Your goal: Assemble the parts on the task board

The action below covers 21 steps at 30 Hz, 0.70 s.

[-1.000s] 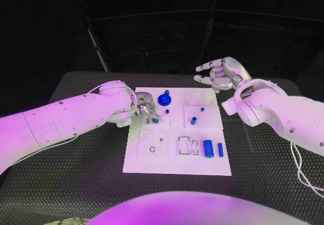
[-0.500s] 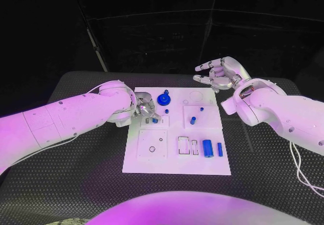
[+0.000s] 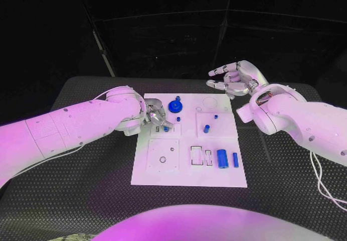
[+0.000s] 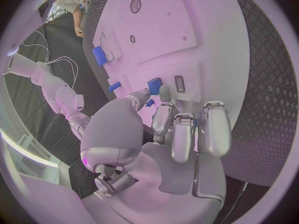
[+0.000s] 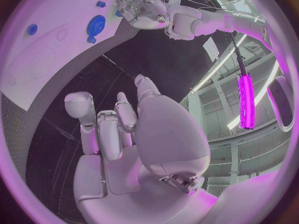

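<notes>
The white task board lies in the middle of the table. My left hand is low over its left middle part, thumb and a finger close to a small blue part that sits against the board; in the head view this part peeks out beside the fingers. My right hand hovers above the board's far right corner, fingers apart and holding nothing. On the board are a blue gear, a blue peg, a blue cylinder and a thin blue bar.
Black ribbed table surface surrounds the board on all sides. The right wrist view looks along the board past the blue gear to my left hand. Another blue part stands further along the board.
</notes>
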### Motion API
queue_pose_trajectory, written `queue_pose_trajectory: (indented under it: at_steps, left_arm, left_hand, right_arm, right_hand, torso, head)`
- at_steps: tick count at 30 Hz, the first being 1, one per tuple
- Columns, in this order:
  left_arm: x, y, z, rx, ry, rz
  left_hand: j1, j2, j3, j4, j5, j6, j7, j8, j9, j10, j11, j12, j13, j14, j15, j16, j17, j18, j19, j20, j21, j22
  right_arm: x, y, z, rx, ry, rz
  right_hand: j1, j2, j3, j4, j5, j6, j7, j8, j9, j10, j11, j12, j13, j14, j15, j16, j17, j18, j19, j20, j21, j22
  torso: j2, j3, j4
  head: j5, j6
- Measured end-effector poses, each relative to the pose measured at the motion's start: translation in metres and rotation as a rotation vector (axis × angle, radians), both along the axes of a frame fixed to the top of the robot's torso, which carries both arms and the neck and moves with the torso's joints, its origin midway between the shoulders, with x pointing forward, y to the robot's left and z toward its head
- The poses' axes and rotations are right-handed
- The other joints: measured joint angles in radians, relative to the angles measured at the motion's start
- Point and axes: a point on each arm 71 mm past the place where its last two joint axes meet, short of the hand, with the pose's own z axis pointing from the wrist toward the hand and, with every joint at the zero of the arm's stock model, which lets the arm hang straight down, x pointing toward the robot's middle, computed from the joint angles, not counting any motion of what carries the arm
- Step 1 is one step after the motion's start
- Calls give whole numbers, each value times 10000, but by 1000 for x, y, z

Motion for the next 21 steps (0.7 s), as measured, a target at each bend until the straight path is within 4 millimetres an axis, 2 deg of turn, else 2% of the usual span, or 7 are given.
queue_pose_trajectory:
  at_steps: [16,17,18,21]
  left_arm:
    - [1,0,-1,30,3,6]
    - [1,0,-1,31,3,6]
    - [1,0,-1,31,3,5]
    - [1,0,-1,34,0,-2]
  left_hand:
    - [-71,71,-984,417,1,50,13,-40,95,34,36,0,20,0,0,0,0,0,33,-33,0,-1]
    - [-71,71,-1028,449,1,50,13,-47,99,34,36,0,20,0,1,0,0,-39,33,-33,0,-1]
    - [-71,71,-1136,485,1,50,13,-74,108,34,36,0,20,0,1,0,0,-155,34,-33,0,-1]
    - [-71,71,-1393,602,1,85,48,-101,143,34,36,0,19,0,1,0,0,-154,34,-33,0,-1]
  right_arm:
    - [0,0,0,-3,-2,-5]
    - [0,0,0,-3,-2,-6]
    - [0,0,0,-3,-1,-7]
    - [0,-1,0,-5,-1,-12]
  right_hand:
    - [0,0,-23,23,0,0,0,0,0,0,0,0,-23,3,3,2,-1,0,0,0,-39,-52]
    - [0,0,-23,22,0,0,0,0,0,0,0,0,-24,3,3,2,-1,0,0,0,-39,-52]
    - [0,0,-23,23,0,0,0,0,0,0,0,0,-24,3,3,2,-2,0,-7,-7,-39,-53]
    - [0,0,-23,23,0,0,0,0,0,0,0,0,-24,3,4,2,-2,1,-36,-35,-39,-67]
  torso:
    - [-7,-1,3]
    - [-7,-1,3]
    - [-7,-1,3]
    - [-7,-7,4]
  head:
    - [-21,0]
    - [-21,0]
    - [-22,7]
    - [-32,9]
